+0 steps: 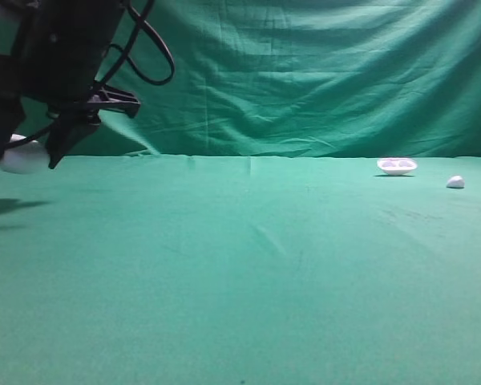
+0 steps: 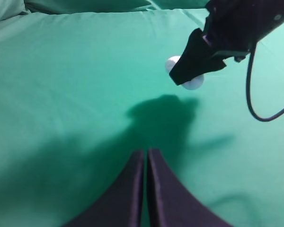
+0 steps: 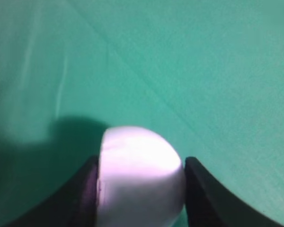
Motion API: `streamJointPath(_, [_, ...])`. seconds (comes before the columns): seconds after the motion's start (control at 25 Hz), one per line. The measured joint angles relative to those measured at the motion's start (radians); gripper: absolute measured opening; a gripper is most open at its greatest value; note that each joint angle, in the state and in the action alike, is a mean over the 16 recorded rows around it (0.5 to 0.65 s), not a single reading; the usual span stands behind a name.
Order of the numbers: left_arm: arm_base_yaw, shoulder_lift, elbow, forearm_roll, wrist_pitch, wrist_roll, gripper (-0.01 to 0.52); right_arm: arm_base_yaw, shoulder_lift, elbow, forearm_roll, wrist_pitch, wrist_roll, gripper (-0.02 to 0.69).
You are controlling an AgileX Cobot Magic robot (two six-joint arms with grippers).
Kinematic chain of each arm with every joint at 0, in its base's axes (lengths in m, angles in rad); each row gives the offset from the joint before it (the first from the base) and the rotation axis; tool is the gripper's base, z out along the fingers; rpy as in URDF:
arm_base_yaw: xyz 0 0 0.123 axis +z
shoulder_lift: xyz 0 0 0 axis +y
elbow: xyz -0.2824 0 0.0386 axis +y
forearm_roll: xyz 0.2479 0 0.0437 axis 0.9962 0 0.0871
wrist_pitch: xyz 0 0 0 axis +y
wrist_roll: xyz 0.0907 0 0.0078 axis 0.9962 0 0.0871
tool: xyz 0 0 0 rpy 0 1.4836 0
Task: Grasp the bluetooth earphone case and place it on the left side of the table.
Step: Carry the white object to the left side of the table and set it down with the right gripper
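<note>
Bluetooth earphone case [image 3: 139,175] sits between the right gripper [image 3: 141,189] fingers, touching both, gripped, raised over the table [image 1: 248,273] at its far-left, 9 o'clock side. Left gripper [image 2: 146,189] closed, empty, case at its 12 o'clock.

The right gripper [image 1: 22,152] reaches across to the far left, pointing down, its fingers [image 3: 203,198] pressed against a white case. The left gripper [image 2: 146,163] has jaws together.
</note>
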Motion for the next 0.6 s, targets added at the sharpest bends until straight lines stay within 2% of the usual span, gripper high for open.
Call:
streamJointPath(0.36, [0.000,0.000,0.000,0.000,0.000,0.000,0.000,-0.001,-0.031,0.000,-0.015,0.053,-0.008,0.538])
streamJointPath(0.48, [0.000,0.000,0.000,0.000,0.000,0.000,0.000,-0.001,-0.080,-0.001,-0.042,0.098,-0.008,0.528])
streamJointPath(0.6, [0.000,0.000,0.000,0.000,0.000,0.000,0.000,-0.001,-0.144,-0.003,-0.083,0.164,-0.008,0.453])
